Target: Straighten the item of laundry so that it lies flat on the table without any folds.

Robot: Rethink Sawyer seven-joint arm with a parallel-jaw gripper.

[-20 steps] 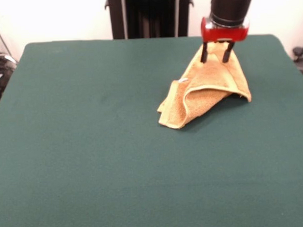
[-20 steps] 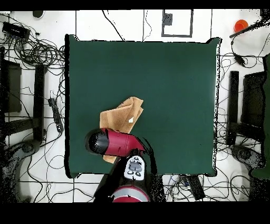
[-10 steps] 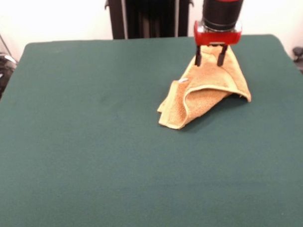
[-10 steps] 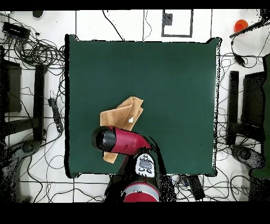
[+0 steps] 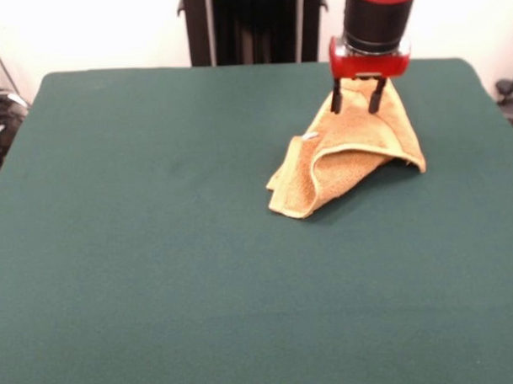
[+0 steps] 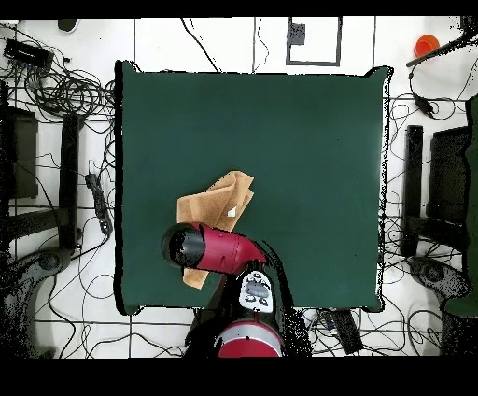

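I'm seeing gripper [image 5: 355, 98] hovering over towel's [image 5: 349, 153] far corner, fingers [image 5: 335, 96] standing apart, clamping nothing. Towel lying folded, bunched on green worktop [image 5: 157, 246], toward robot's side, white label [image 5: 309, 136] showing.

Light is bright and even, falling from above. The white wall behind the fingers [image 5: 336, 96] is blown out. A soft shadow lies under the raised towel [image 5: 349, 151] edge, below and beside the fingers. The table [image 5: 157, 246] shows no glare; detail is slightly soft throughout.
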